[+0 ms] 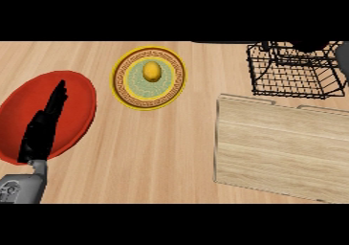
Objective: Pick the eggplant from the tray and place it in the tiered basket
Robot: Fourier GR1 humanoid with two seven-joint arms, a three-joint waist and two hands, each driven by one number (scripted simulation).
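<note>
The light wooden tray (283,148) lies at the right and nothing rests on its top. The black wire tiered basket (293,72) stands at the back right. No eggplant shows on the tray or the counter. A dark shape at the basket's top edge is too cut off to identify. My left hand (43,129) comes in from the lower left and is open, its straight fingers pointing away over a red plate (78,91). My right hand is partly in view at the back right.
A yellow patterned plate (124,91) sits at the back centre with a yellow-orange oval fruit (152,71) on it. Bare wooden counter (156,158) stretches between the red plate and the tray.
</note>
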